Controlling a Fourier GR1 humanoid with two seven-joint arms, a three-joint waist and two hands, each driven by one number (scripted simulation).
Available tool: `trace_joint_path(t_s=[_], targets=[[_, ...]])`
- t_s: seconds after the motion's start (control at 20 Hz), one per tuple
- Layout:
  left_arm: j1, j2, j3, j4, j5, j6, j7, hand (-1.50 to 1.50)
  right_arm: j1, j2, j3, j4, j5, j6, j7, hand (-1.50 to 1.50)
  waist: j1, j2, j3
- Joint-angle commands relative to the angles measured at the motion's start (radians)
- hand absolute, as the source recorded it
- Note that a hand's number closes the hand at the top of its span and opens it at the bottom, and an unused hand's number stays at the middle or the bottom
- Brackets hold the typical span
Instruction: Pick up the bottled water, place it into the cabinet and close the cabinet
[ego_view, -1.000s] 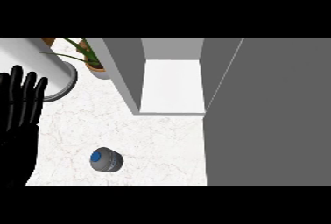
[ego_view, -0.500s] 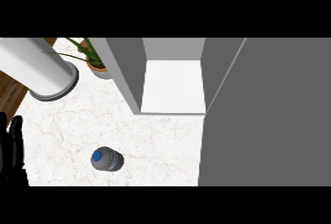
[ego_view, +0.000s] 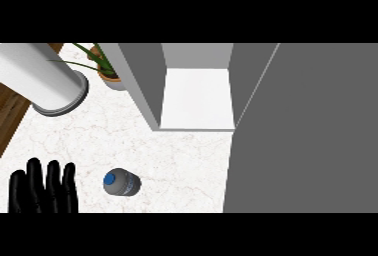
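My left hand (ego_view: 43, 187) shows at the lower left edge of the head view, over the desk (ego_view: 184, 150). Its fingers (ego_view: 52, 175) are straight, set side by side and pointing away from me. They hold nothing. My right hand does not show.

The bottle (ego_view: 120, 182) stands upright on the desk just to the right of my fingers, apart from them, with a strip of bare desk between. I see it from above: a blue cap at the left side of a grey round body.

The cabinet (ego_view: 196, 95) stands beyond the bottle, far ahead and to the right of my fingertips. It is open; its white inner floor shows between grey side walls. The cabinet door (ego_view: 303, 130) is a large grey panel that fills the right side of the view, well to the right of the bottle.

A grey cylinder (ego_view: 44, 75) lies ahead of my fingers at the upper left. A potted plant (ego_view: 109, 75) stands just right of it, beside the cabinet's left wall.
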Motion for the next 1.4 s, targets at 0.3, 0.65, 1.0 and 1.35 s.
trace_joint_path(t_s=[0.3,0.65,1.0,1.35], targets=[[0.084,0.0,-0.24,-0.068,-0.367,0.156,0.143,-1.5,0.026,0.0,0.094,-0.18,0.062,-0.06,0.15,-1.5,-0.006,0.002,0.0],[0.089,0.001,-0.251,-0.032,-0.397,0.166,0.159,-1.5,-0.021,-0.003,0.108,-0.212,0.079,-0.107,0.238,-1.5,-0.003,0.001,-0.002],[-0.034,0.001,-0.179,0.021,-0.409,0.188,0.258,-1.5,-0.023,-0.015,0.129,-0.208,0.085,-0.124,0.215,-1.5,-0.017,0.004,0.0],[0.03,0.001,-0.145,0.035,-0.368,0.191,0.194,-1.5,-0.096,-0.012,0.178,-0.204,0.153,-0.181,0.282,-1.5,-0.008,0.002,-0.003]])
